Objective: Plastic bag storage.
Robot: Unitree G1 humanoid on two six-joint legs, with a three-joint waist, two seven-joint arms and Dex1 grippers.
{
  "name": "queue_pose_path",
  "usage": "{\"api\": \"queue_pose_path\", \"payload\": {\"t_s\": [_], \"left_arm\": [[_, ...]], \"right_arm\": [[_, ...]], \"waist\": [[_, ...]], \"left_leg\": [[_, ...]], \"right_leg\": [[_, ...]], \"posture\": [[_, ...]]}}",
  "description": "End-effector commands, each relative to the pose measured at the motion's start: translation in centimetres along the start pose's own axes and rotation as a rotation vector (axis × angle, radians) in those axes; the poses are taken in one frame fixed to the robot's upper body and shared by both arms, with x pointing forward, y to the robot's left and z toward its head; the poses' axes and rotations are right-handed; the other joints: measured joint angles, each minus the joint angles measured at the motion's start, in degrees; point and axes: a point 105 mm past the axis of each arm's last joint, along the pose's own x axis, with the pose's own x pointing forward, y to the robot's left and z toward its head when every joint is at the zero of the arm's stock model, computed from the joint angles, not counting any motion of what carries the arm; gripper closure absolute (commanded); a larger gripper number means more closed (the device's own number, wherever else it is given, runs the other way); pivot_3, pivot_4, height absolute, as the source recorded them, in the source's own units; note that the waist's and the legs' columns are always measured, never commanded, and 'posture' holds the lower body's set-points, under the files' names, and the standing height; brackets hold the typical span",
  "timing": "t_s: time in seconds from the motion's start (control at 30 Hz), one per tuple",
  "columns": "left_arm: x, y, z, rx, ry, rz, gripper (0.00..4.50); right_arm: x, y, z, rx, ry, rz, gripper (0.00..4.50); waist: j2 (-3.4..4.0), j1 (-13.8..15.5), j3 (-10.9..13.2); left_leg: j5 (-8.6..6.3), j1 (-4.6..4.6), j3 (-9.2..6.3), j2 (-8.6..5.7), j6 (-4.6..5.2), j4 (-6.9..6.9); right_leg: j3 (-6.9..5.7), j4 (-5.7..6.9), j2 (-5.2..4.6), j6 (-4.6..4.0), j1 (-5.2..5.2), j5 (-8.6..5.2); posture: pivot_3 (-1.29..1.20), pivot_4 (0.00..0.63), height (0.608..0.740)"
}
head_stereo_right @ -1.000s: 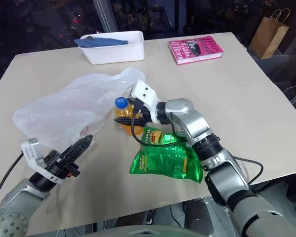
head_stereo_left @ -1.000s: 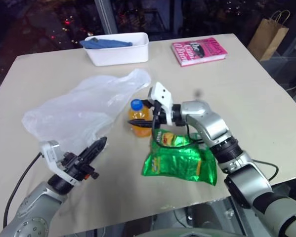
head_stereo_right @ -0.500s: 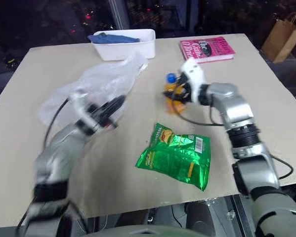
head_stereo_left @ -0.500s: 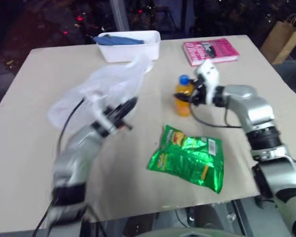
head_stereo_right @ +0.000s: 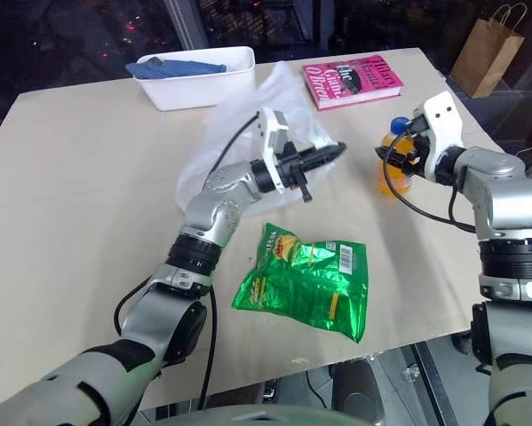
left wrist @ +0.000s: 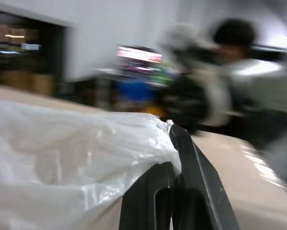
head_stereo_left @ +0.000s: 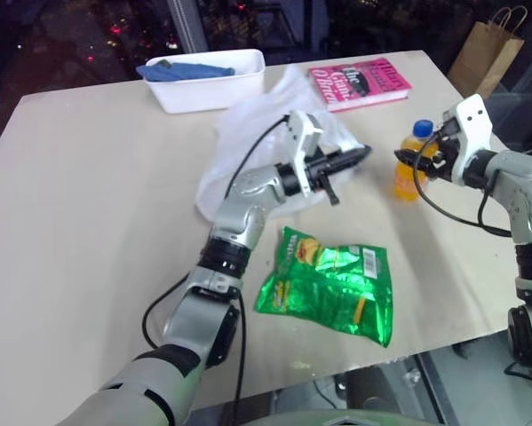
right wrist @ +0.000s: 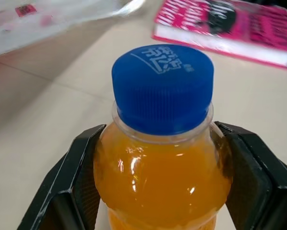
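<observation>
Green foil of the snack packet (head_stereo_left: 329,295) lies nearest, close to the surface's (head_stereo_left: 88,222) near edge, clear of both arms. Beyond it, about the middle of the surface, the left tool (head_stereo_left: 353,157) has its fingers pressed together on a fold of the plastic bag (head_stereo_left: 248,142), whose thin white film trails from the pinch back toward the far edge, where the white tray (head_stereo_left: 208,80) and the pink book (head_stereo_left: 359,82) sit. The bag thus lies behind and beneath the left tool, its long axis running near to far. Toward the right edge, the right tool (head_stereo_left: 414,162) grips the orange bottle (head_stereo_left: 408,161) around its shoulder, well apart from the bag. Judging by this, the left arm is the one placed to carry the bag.
</observation>
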Motion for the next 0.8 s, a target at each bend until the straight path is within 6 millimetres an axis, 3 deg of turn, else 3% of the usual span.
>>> {"api": "queue_pose_path", "payload": {"t_s": [0.03, 0.1, 0.23, 0.4, 0.5, 0.7, 0.8], "left_arm": [[-1.6, -3.8, 0.1, -0.022, 0.061, -0.180, 4.50], [-2.7, -4.1, 0.0, -0.021, 0.084, -0.155, 4.50], [-5.5, -3.0, 1.1, 0.019, 0.043, 0.049, 4.50], [-8.7, -1.4, 5.5, 0.065, -0.211, 0.412, 4.50], [-9.1, -1.1, 7.3, 0.033, -0.346, 0.548, 4.50], [-10.2, -1.3, 7.5, -0.031, -0.422, 0.658, 4.50], [-10.5, -1.5, 7.0, -0.055, -0.412, 0.663, 4.50]], "right_arm": [[-1.7, -1.7, 1.1, -0.009, -0.023, -0.074, 1.72], [-1.8, -1.8, 1.3, 0.001, -0.028, -0.076, 1.72], [-1.4, -1.7, 2.4, 0.071, -0.086, -0.081, 1.72], [0.2, 0.9, 6.4, 0.416, -0.273, 0.045, 1.72], [0.6, 2.5, 8.0, 0.541, -0.330, 0.114, 1.72], [1.6, 4.1, 10.9, 0.841, -0.427, 0.180, 1.72], [2.2, 4.1, 11.3, 0.952, -0.439, 0.156, 1.72]], "waist": [[0.06, -0.1, 0.0], [0.07, 0.1, 0.0], [0.09, 0.2, 0.0], [0.14, -0.1, 0.0], [0.14, 0.5, 0.0], [0.15, 1.7, 0.0], [0.17, 1.7, 0.0]], "left_leg": [[0.00, 0.04, 0.02, 0.02, 0.00, -0.01], [0.00, 0.14, 0.09, 0.14, 0.00, 0.01], [0.00, 0.14, 0.08, 0.17, 0.00, 0.37], [-0.01, 0.16, 0.15, 0.26, 0.00, 0.63], [-0.01, 0.14, 0.09, 0.32, -0.01, 0.64], [-0.02, 0.01, 0.02, 0.17, 0.02, 0.71], [-0.02, 0.00, 0.01, 0.15, 0.01, 0.70]], "right_leg": [[0.06, 0.05, 0.01, 0.00, 0.00, 0.00], [0.16, 0.19, 0.06, -0.01, -0.01, 0.00], [0.18, 0.48, 0.06, -0.01, 0.02, 0.00], [0.28, 0.68, 0.09, -0.01, 0.01, 0.01], [0.27, 0.73, 0.11, -0.01, -0.03, 0.02], [0.21, 0.67, 0.03, -0.01, -0.02, 0.02], [0.19, 0.69, 0.05, -0.02, -0.05, 0.02]], "posture": [[0.00, 0.150, 0.740], [0.00, 0.150, 0.740], [0.00, 0.150, 0.740], [0.00, 0.150, 0.740], [0.00, 0.150, 0.740], [0.00, 0.150, 0.740], [0.00, 0.150, 0.740]]}}
